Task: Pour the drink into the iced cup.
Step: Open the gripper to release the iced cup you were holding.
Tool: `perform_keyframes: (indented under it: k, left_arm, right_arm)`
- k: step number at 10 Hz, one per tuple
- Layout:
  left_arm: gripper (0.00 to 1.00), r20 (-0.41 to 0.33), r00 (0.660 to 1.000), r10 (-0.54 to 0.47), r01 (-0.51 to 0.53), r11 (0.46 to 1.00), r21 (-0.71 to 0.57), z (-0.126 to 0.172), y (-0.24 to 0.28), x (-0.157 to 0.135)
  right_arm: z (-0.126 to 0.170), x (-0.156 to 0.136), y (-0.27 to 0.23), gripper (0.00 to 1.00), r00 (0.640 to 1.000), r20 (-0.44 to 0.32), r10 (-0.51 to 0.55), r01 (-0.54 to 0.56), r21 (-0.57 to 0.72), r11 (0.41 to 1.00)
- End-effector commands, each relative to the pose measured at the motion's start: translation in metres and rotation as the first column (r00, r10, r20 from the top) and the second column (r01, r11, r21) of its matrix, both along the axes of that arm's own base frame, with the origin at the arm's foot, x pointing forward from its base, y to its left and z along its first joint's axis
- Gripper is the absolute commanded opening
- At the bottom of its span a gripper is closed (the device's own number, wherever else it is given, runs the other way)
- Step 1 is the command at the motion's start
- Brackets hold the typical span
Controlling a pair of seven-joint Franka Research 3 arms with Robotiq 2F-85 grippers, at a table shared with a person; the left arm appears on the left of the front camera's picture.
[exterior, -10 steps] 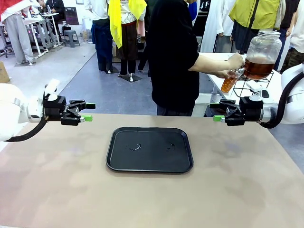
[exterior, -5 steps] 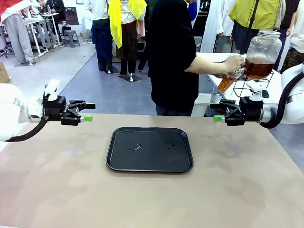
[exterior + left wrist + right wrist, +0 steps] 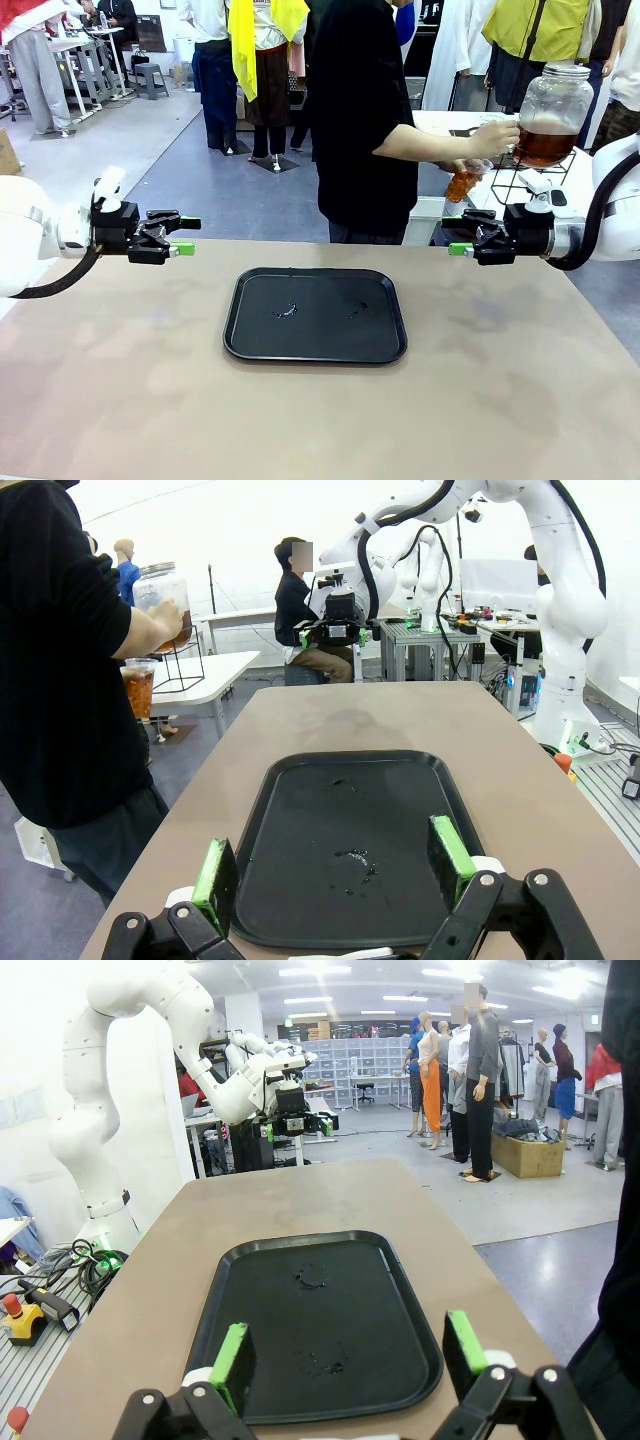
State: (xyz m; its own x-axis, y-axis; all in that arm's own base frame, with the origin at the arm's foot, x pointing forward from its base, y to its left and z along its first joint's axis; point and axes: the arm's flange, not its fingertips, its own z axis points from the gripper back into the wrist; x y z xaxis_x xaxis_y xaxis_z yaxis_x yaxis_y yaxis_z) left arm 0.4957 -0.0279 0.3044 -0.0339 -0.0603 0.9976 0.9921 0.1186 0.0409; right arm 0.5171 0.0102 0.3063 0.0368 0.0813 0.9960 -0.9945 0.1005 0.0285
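Note:
A large clear dispenser jar (image 3: 553, 112) on a wire stand holds the amber-brown drink (image 3: 545, 145); in the left wrist view the jar (image 3: 165, 600) shows at the far left. A person in black holds a clear cup (image 3: 464, 181) of amber liquid in one hand, away from the tap, with the other hand at the jar. The cup (image 3: 138, 686) is also in the left wrist view. My left gripper (image 3: 184, 236) hovers open at the table's left edge. My right gripper (image 3: 456, 236) hovers open at the right edge. Both are far from the cup.
A black tray (image 3: 315, 315) with a few wet spots lies in the middle of the brown table (image 3: 300, 420). The jar's side table (image 3: 560, 195) stands beyond the far right corner. Mannequins stand in the background.
The person has drawn the filled cup down and to the left, away from the jar's tap. Neither arm has moved.

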Motion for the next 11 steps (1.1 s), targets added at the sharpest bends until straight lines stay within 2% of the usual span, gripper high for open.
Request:
perform_keyframes:
  k: [1,11]
  left_arm:
    - [1.0,0.002,1.0,0.0,0.0,1.0,-0.002,0.0014,-0.0006,-0.0004]
    - [1.0,0.002,1.0,0.0,0.0,1.0,-0.002,0.0014,-0.0006,-0.0004]
  right_arm:
    - [0.0031,0.0026,0.0014,1.0,1.0,-0.008,0.009,-0.009,-0.006,1.0]
    - [0.0031,0.0026,0.0014,1.0,1.0,-0.008,0.009,-0.009,-0.006,1.0]
